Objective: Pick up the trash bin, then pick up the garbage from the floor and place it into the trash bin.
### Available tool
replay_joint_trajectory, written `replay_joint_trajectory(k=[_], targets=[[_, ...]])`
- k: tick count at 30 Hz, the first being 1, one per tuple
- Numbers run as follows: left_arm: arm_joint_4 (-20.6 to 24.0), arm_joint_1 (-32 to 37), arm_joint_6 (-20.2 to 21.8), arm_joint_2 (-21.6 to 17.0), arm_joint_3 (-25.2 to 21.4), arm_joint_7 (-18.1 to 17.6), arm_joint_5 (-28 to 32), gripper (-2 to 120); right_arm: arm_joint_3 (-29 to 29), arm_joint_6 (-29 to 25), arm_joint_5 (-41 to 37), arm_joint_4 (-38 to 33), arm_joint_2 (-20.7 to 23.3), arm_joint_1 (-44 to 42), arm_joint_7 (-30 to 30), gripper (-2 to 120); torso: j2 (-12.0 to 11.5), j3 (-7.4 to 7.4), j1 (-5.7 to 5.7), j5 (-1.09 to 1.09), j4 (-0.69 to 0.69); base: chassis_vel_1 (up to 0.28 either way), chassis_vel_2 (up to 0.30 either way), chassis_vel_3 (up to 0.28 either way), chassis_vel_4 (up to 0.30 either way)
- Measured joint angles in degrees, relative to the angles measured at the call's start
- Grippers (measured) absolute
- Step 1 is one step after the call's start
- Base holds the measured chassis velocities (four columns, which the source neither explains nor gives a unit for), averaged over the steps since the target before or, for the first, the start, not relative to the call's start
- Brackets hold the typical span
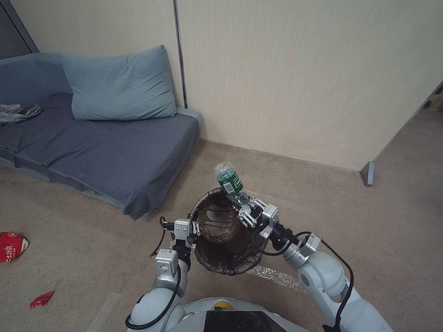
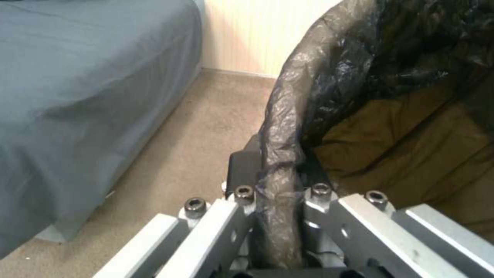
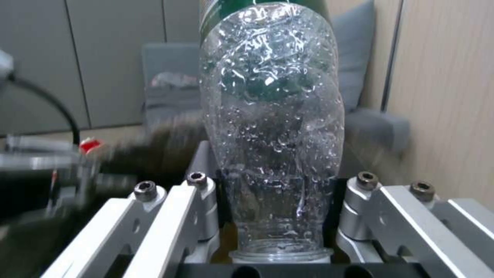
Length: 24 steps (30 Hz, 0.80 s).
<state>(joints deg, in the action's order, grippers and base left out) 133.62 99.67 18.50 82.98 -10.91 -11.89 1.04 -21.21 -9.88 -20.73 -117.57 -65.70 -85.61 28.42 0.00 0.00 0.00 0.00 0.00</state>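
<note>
In your head view, the left gripper clamps the near-left rim of the small round bin with its dark brown plastic liner bag, which hangs above the beige carpet in front of the robot. The right gripper sits at the bin's far-right rim, closed around the neck end of the clear plastic bottle with the green label; the bottle sticks up and away from the claw, tilted over the bin's far edge. A red-and-white packet and a small red wrapper lie on the carpet well off to the left, near the grey-blue sofa.

In your left wrist view, the dark fingers pinch the crinkled liner-covered rim, one outside and one inside the bin.

In your right wrist view, the droplet-covered bottle stands between the jaws, its neck at the palm.
</note>
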Motion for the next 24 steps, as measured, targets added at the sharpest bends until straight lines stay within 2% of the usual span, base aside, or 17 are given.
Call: replay_joint_trajectory(k=[9, 15, 17, 18, 21, 22, 24], targets=[[0.8, -0.4, 0.2, 0.1, -0.3, 0.0, 0.1, 3, 2.0, -1.2, 3.1, 5.6, -3.1, -0.2, -0.2, 30, 0.0, 0.00, 0.00, 0.00, 0.00, 0.000, 0.000, 0.000, 0.000], [1.2, -0.8, 0.2, 0.2, -0.9, 0.1, 0.3, 3, 2.3, -1.7, 4.9, 7.0, -4.0, -0.7, -0.2, 29, 0.0, 0.00, 0.00, -0.01, 0.00, 0.000, 0.000, 0.000, 0.000], [1.3, -0.9, 0.2, 0.2, -1.0, 0.1, 0.5, 3, 2.6, -1.7, 5.4, 7.3, -4.5, -1.0, -0.2, 37, 0.0, 0.00, 0.00, 0.00, 0.00, 0.000, 0.000, 0.000, 0.000], [1.3, -0.9, 0.2, 0.2, -1.0, 0.1, 0.5, 3, 2.6, -1.7, 5.4, 7.3, -4.5, -1.0, -0.2, 37, 0.0, 0.00, 0.00, 0.00, 0.00, 0.000, 0.000, 0.000, 0.000], [1.4, -0.9, 0.2, 0.2, -0.6, 0.2, 0.5, 3, 2.8, -1.9, 5.9, 7.4, -4.9, -1.1, -0.1, 52, 0.0, 0.00, 0.00, 0.00, 0.00, 0.000, 0.000, 0.000, 0.000], [1.4, -0.9, 0.2, 0.2, -0.6, 0.2, 0.5, 3, 2.8, -1.9, 5.9, 7.4, -4.9, -1.1, -0.1, 52, 0.0, 0.00, 0.00, 0.00, 0.00, 0.000, 0.000, 0.000, 0.000], [1.4, -1.0, 0.3, 0.3, -0.5, 0.2, 0.5, 3, 2.8, -2.0, 6.1, 7.4, -4.9, -1.2, 0.0, 62, 0.0, 0.00, 0.00, 0.00, 0.00, 0.000, 0.000, 0.000, 0.000]])
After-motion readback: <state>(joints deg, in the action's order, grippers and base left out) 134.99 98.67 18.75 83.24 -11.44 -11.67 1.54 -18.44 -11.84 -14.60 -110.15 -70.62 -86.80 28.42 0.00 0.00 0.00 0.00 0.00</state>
